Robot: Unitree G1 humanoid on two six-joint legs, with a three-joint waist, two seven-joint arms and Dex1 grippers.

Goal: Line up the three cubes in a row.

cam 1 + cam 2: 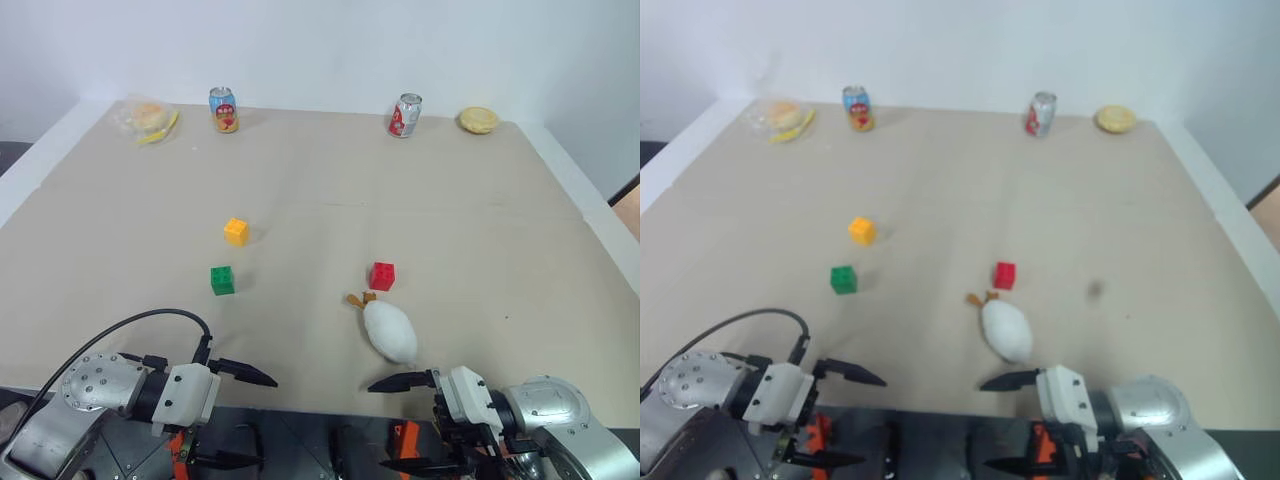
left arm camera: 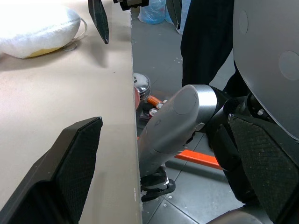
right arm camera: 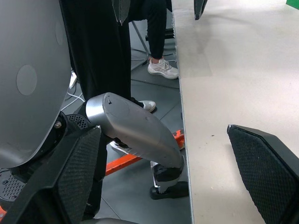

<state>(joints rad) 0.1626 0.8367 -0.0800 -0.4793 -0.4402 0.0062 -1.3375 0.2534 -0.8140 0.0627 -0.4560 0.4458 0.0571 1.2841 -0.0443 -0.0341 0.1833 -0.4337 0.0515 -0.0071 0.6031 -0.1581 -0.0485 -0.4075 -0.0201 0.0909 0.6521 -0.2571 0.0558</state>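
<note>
- Nearest to me are my two grippers at the near edge of the table (image 1: pixel 480 200). The left gripper (image 1: pixel 255 418) and the right gripper (image 1: pixel 395 425) both have their fingers spread wide, and they hold nothing. Their tips point toward each other across the edge.
- Just beyond the right gripper's upper fingertip lies the white drumstick toy (image 1: pixel 389 329). It is close to that finger but not touching it.
- The red cube (image 1: pixel 381 275) sits just behind the drumstick toy, further away from my right fingers, so the toy is partly in the way of a straight reach.
- The green cube (image 1: pixel 222 279) is out ahead of the left gripper's fingers, with bare table between. The yellow-orange cube (image 1: pixel 236 231) is a little further behind it, near but apart from it.
- I judge the cubes are light, stiff plastic. They should not deform under the fingers, but the studded faces may be slippery or may sit unevenly against a pad.
- I would take each cube on two opposite flat side faces, with the fingers low and near its middle, and close gently so it does not turn or pop out.
- Green and yellow-orange already make a short line, so I think the red cube needs the longest move.
- Two cans (image 1: pixel 223 110) stand at the far edge, well apart from my fingers.
</note>
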